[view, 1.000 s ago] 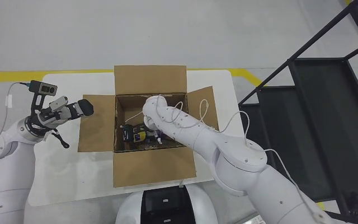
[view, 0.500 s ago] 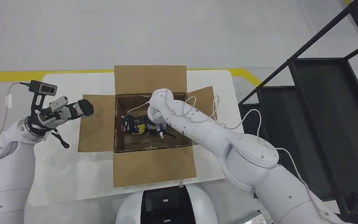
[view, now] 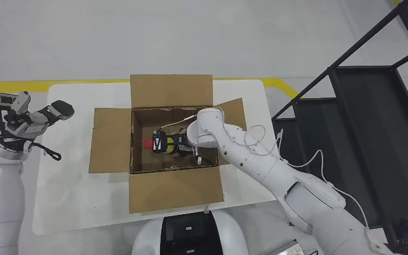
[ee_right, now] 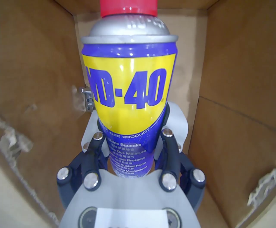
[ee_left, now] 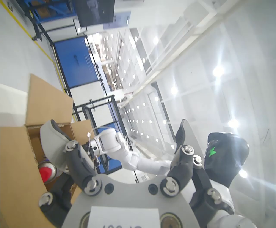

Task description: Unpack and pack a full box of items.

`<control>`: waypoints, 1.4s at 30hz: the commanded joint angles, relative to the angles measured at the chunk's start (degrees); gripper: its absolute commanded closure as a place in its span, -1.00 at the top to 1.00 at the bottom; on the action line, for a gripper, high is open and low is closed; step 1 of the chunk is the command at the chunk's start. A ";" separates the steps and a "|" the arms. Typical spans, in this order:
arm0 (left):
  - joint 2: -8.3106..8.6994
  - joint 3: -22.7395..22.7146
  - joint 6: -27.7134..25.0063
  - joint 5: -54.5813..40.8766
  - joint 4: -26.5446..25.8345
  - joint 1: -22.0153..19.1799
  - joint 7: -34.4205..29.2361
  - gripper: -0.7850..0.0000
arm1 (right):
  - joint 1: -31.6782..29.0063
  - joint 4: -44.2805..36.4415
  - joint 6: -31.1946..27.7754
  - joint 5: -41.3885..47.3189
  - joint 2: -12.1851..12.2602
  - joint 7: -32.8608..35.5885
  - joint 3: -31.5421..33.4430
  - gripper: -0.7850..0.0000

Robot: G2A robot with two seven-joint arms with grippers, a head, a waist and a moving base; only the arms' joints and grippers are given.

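Note:
An open cardboard box (view: pixel 171 89) stands on the white table (view: pixel 64 191) with all flaps folded out. My right gripper (view: pixel 178 144) is inside it, shut on a blue and yellow spray can (view: pixel 164 143) that lies level, its red cap (view: pixel 153 143) pointing left. Up close, the fingers clasp the can's lower body (ee_right: pixel 131 86) and the cap (ee_right: pixel 129 5) points at the box's far wall (ee_right: pixel 32 64). My left gripper (view: pixel 58 109) is open beyond the table's left edge, and its spread fingers (ee_left: pixel 54 138) hold nothing.
A small metal bracket (ee_right: pixel 86 99) lies on the box floor beside the can, and torn tape (ee_right: pixel 13 138) clings to a flap. A black metal staircase (view: pixel 344 115) stands right of the table. Bare tabletop lies left of the box.
The right wrist has drawn back to the right and turned, bringing the can up level with its red cap now showing. The left arm has swung left, away from the box's left flap.

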 commanded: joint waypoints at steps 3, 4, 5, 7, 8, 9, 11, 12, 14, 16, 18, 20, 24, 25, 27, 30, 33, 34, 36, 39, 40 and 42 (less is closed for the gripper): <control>0.02 -0.25 -0.07 -0.01 0.16 0.12 0.50 1.00 | -6.78 -9.70 0.32 -2.10 3.13 -0.49 6.57 -1.00; 0.02 -0.25 -0.07 -0.01 0.16 0.12 0.50 1.00 | -8.49 -11.55 0.75 -2.47 3.74 -1.60 8.16 -1.00; 0.02 -0.25 -0.07 -0.01 0.16 0.12 0.50 1.00 | -9.49 -12.70 0.90 -2.71 4.09 -2.41 9.12 -1.00; 0.02 -0.25 -0.07 -0.01 0.16 0.12 0.50 1.00 | -9.49 -12.70 0.90 -2.71 4.09 -2.41 9.12 -1.00; 0.02 -0.25 -0.07 -0.01 0.16 0.12 0.50 1.00 | -9.49 -12.70 0.90 -2.71 4.09 -2.41 9.12 -1.00; 0.02 -0.25 -0.07 -0.01 0.16 0.12 0.50 1.00 | -9.49 -12.70 0.90 -2.71 4.09 -2.41 9.12 -1.00; 0.02 -0.25 -0.07 -0.01 0.16 0.12 0.50 1.00 | -9.49 -12.70 0.90 -2.71 4.09 -2.41 9.12 -1.00; 0.02 -0.25 -0.07 -0.01 0.16 0.12 0.50 1.00 | -9.49 -12.70 0.90 -2.71 4.09 -2.41 9.12 -1.00; 0.02 -0.25 -0.07 -0.01 0.16 0.12 0.50 1.00 | -9.49 -12.70 0.90 -2.71 4.09 -2.41 9.12 -1.00; 0.02 -0.25 -0.07 -0.01 0.16 0.12 0.50 1.00 | -9.49 -12.70 0.90 -2.71 4.09 -2.41 9.12 -1.00; 0.02 -0.25 -0.07 -0.01 0.16 0.12 0.50 1.00 | -9.49 -12.70 0.90 -2.71 4.09 -2.41 9.12 -1.00; 0.02 -0.25 -0.07 -0.01 0.16 0.12 0.50 1.00 | -9.49 -12.70 0.90 -2.71 4.09 -2.41 9.12 -1.00; 0.02 -0.25 -0.07 -0.01 0.16 0.12 0.50 1.00 | -9.77 -13.07 1.09 -2.16 4.10 -3.67 9.35 -1.00; 0.02 -0.25 -0.07 -0.01 0.16 0.12 0.50 1.00 | -10.07 -13.57 0.82 -1.88 4.24 -5.36 9.95 -1.00; 0.02 -0.25 -0.07 -0.01 0.16 0.12 0.50 1.00 | -10.97 -15.16 -1.55 -1.71 4.92 -9.04 12.19 -1.00; 0.02 -0.25 -0.07 -0.01 0.16 0.12 0.50 1.00 | -14.14 -18.37 -6.01 -1.52 6.62 -14.22 17.94 -1.00; 0.02 -0.25 -0.07 -0.01 0.16 0.12 0.50 1.00 | -19.01 -22.84 -9.35 -1.42 8.42 -19.47 24.98 -1.00; 0.02 -0.25 -0.07 -0.01 0.16 0.12 0.50 1.00 | -20.80 -24.39 -10.35 -1.18 8.96 -21.74 27.44 -1.00; 0.02 -0.25 -0.07 -0.01 0.16 0.12 0.50 1.00 | -24.27 -26.86 -11.80 -0.88 9.86 -26.72 32.13 -1.00; 0.02 -0.25 -0.07 -0.01 0.16 0.12 0.50 1.00 | -28.63 -28.63 -12.94 -0.64 10.67 -34.22 36.91 -1.00; 0.02 -0.25 -0.07 -0.01 0.16 0.12 0.50 1.00 | -29.70 -28.98 -13.37 -0.60 10.81 -36.65 37.74 -1.00; 0.02 -0.25 -0.07 -0.01 0.16 0.12 0.50 1.00 | -31.38 -28.67 -14.19 -0.72 10.97 -41.60 38.58 -1.00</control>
